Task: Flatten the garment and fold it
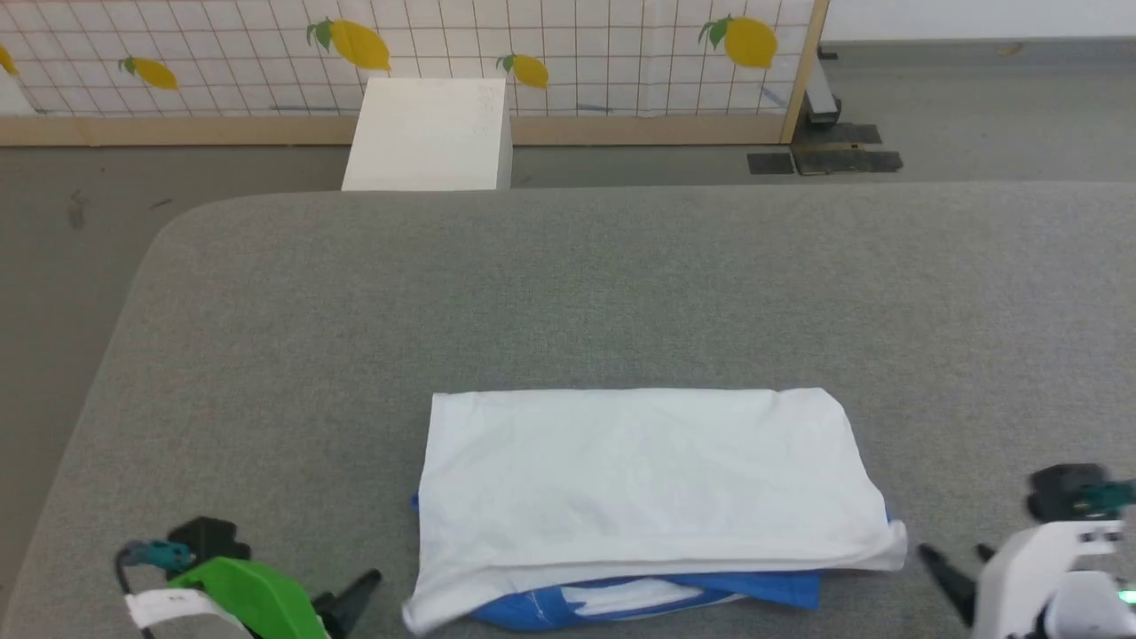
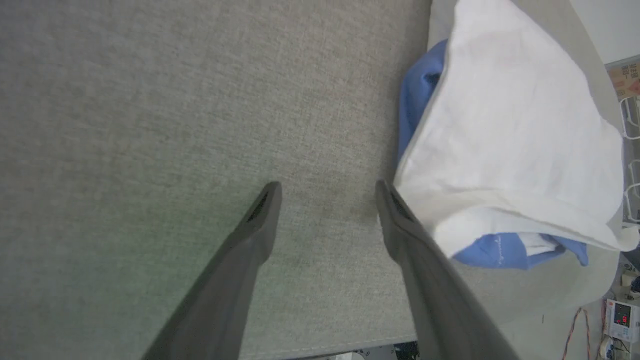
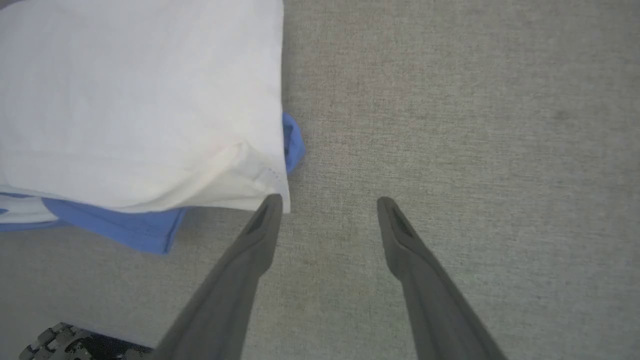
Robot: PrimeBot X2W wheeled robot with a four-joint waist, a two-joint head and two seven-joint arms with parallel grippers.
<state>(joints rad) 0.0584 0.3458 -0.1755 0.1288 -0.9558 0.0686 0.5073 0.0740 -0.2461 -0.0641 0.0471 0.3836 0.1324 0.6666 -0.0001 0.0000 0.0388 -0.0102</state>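
The garment (image 1: pixel 639 479) lies folded as a white rectangle on the grey table (image 1: pixel 568 293), near the front edge, with blue cloth showing under its near side. The left gripper (image 2: pixel 327 186) is low just beside its left end and the right gripper (image 3: pixel 329 200) just beside its right end. Both have their fingers spread wide and hold nothing.

Soft cotton garment (image 1: pixel 639 479), matt felt table (image 1: pixel 568 293)

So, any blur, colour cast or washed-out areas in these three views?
Head view: even light, sharp, garment wrinkles faint. Left wrist view: green tint on the grey surface beside the left end effector, fingers blurred near the lens. Right wrist view: garment's white nearly washed out.
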